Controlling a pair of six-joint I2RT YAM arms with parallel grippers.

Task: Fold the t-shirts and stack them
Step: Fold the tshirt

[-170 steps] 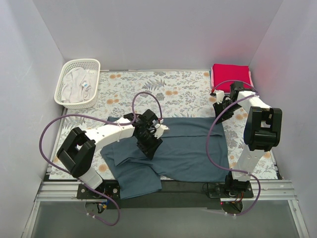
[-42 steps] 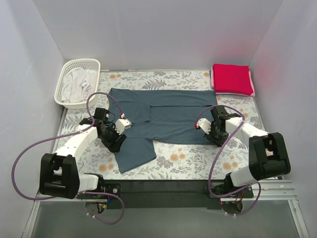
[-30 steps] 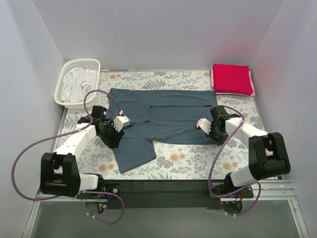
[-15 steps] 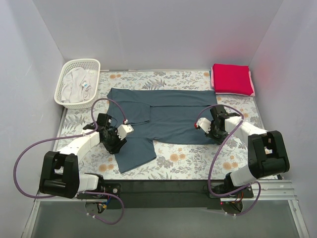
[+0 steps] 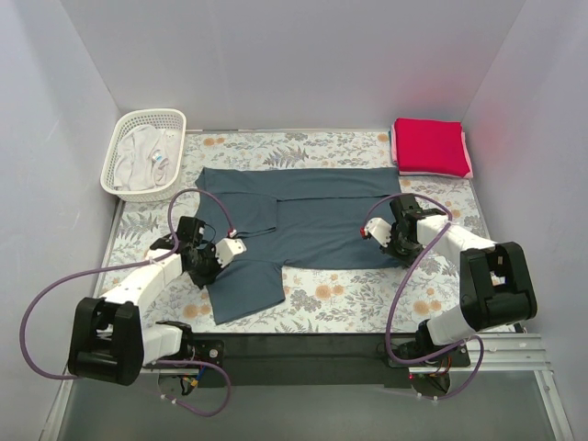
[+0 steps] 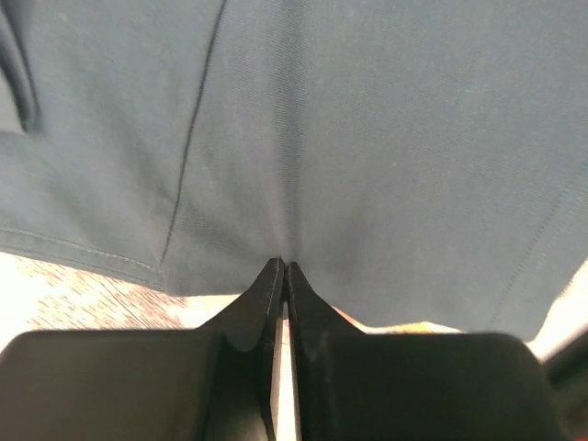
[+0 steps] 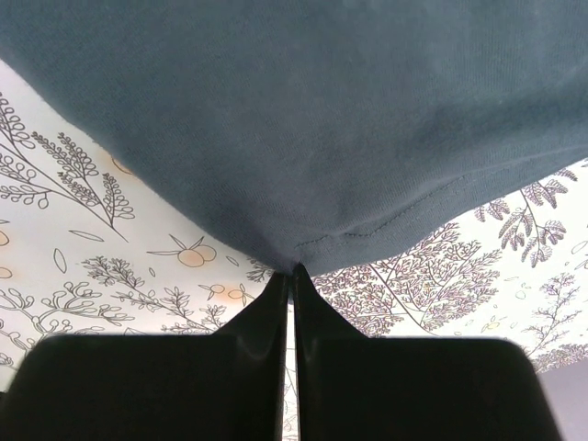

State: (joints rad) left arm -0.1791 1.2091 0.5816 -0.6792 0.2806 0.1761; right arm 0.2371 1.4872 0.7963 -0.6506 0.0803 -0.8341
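Observation:
The dark slate blue t-shirt (image 5: 303, 216) lies spread across the floral cloth, one part hanging toward the near edge at the left. My left gripper (image 5: 208, 262) is shut on the shirt's left edge (image 6: 303, 165). My right gripper (image 5: 393, 241) is shut on its hemmed right corner (image 7: 303, 138). The crimson red t-shirt (image 5: 429, 145) lies folded at the far right on the pale pink t-shirt (image 5: 394, 147), of which only a thin edge shows.
A white lattice basket (image 5: 122, 170) with white cloth in it stands at the far left. The grey-and-orange floral cloth (image 5: 349, 294) covers the table. White walls close in on the left, back and right.
The shirt went from bunched at the near edge to spread farther back. In the last second my left gripper closed on its edge; the right gripper barely moved.

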